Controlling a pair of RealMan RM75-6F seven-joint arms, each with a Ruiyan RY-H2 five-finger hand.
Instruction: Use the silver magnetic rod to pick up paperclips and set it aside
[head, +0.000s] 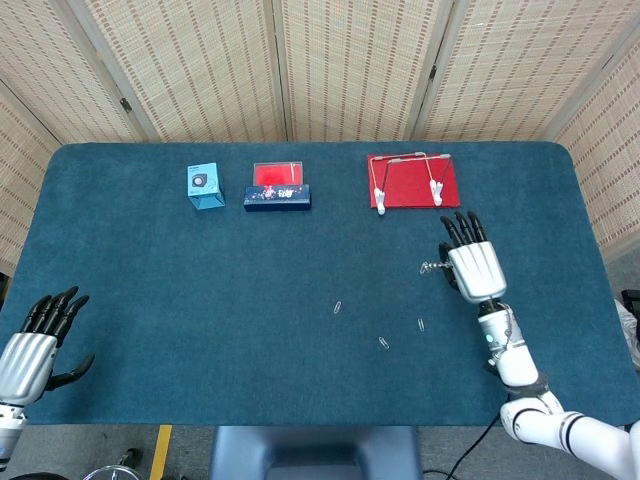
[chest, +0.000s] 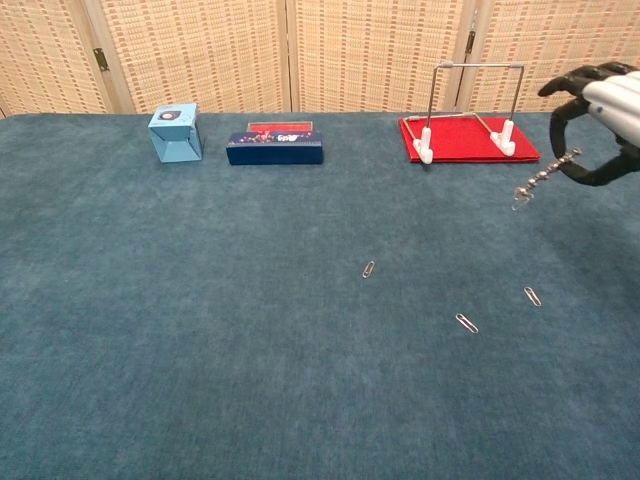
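Right hand (head: 473, 268): silver-backed shell, black fingers, raised above the table at the right. Chest view only shows it (chest: 606, 110) from the side, cut by the frame edge, with thumb and fingers curved round the silver magnetic rod (chest: 558, 166). Head view shows only the back of the hand and the rod's tip (head: 431, 266) poking out at its left.

Silver magnetic rod: thin, bright metal, slanting down to the left, well clear of the surface. A short cluster of hanging paperclips (chest: 524, 194) clings along its lower end.

Loose paperclips: three, small, bent wire, flat on the cloth. One lies centre (chest: 369, 269), two nearer right (chest: 466, 323) (chest: 532, 296), all well apart from the rod. Head view places them in a scattered group (head: 339, 308) (head: 384, 343) (head: 421, 325) left of and nearer than the right hand.

Left hand (head: 38, 343): head view only, near left corner; fingers spread apart, holding nothing.

Red mat (chest: 468, 147): flat rectangle, far right of centre, bearing a wire frame (chest: 478, 68) on two white feet.

Dark blue box (chest: 274, 149): long, low, far centre, with a red panel behind it.

Light blue box (chest: 174, 132): small cube with a dark round mark on top, left of the dark blue one.

Table (head: 200, 300): covered in deep teal carpet-like cloth with rounded corners.

Backdrop: woven tan screens (chest: 200, 50) in pale frames along the far side.
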